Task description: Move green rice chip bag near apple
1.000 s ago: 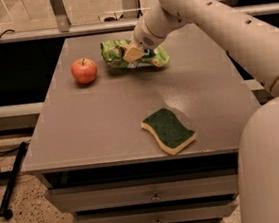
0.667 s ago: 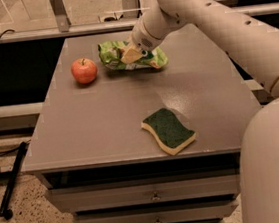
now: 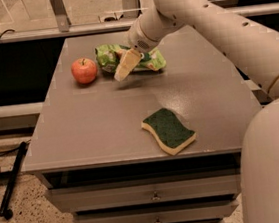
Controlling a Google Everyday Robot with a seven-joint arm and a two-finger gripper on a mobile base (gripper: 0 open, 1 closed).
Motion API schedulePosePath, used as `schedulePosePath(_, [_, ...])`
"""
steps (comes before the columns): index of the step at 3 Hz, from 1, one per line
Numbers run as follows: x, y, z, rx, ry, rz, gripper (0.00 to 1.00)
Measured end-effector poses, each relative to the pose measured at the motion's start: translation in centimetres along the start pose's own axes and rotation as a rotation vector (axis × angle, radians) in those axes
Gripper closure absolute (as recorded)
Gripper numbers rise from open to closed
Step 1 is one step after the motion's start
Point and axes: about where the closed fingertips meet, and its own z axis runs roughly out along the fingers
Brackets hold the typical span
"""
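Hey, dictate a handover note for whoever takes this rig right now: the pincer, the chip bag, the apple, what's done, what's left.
Pincer: low over the far side of the grey table, directly in front of the green rice chip bag. It is open and not holding the bag.
Bag: lying on the table just right of the apple, with a small gap between them.
Done: the bag appears to sit near the apple.
Left: probably only to lift the arm away without dragging it.
The sponge near the front edge is not part of the job.
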Motion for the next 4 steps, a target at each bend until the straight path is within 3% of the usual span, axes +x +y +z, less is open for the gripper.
schedulePosePath(1, [-0.4, -0.4, -1.0, 0.012, -0.021, -0.002, 0.0])
schedulePosePath(2, [1.5, -2.8, -5.7, 0.075, -0.073, 0.059, 0.0])
schedulePosePath(4, [8.4, -6.0, -19.5, 0.32, -0.208, 0.219, 0.0])
